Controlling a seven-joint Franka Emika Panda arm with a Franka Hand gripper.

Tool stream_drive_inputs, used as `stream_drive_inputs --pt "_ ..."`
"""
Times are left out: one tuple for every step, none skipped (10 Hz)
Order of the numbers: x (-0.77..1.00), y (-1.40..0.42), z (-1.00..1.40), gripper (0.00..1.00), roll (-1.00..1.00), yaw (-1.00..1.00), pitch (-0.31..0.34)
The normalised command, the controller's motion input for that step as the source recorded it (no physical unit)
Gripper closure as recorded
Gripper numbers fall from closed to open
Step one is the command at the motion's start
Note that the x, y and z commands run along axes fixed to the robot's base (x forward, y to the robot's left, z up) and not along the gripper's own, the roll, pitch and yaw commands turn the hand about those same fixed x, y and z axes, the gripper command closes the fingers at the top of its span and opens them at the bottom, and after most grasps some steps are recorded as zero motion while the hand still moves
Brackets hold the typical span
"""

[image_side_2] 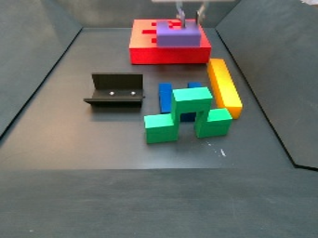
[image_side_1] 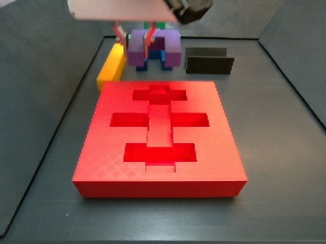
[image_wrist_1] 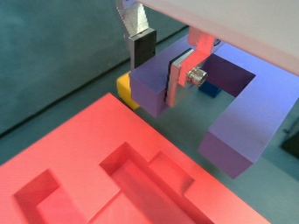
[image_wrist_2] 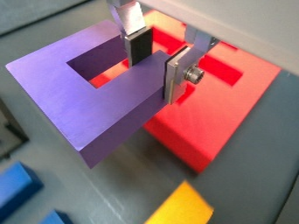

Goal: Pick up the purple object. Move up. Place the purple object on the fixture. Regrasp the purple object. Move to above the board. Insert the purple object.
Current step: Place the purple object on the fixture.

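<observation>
My gripper (image_wrist_1: 158, 61) is shut on the purple object (image_wrist_1: 246, 114), a U-shaped block, with its silver fingers clamped across one prong in both wrist views (image_wrist_2: 155, 61). The purple object (image_side_2: 181, 38) hangs in the air by the edge of the red board (image_side_2: 143, 51), partly over it. Cross- and bar-shaped recesses show in the board (image_side_1: 114, 143). The black fixture (image_side_2: 114, 90) stands apart on the floor, and in a side view it (image_side_1: 211, 62) sits just past the board's far corner.
A long yellow bar (image_side_2: 224, 85) lies beside the board; one end (image_wrist_1: 124, 86) shows under the held block. A blue block (image_side_2: 166, 94) and a green block (image_side_2: 187, 112) sit near the bar. Dark walls ring the floor.
</observation>
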Motion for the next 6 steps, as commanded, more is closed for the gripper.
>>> stream_drive_inputs --pt "0.13 -0.25 0.40 1.00 0.18 0.02 0.071" --pt "0.09 -0.13 0.25 1.00 0.12 0.00 0.037" --pt "0.22 0.00 0.07 1.00 0.00 0.03 0.034" --pt "0.46 0.44 0.44 1.00 -1.00 0.00 0.009" --pt "0.51 0.41 0.47 1.00 -1.00 0.00 0.000" --pt "0.52 0.41 0.45 1.00 -1.00 0.00 0.000"
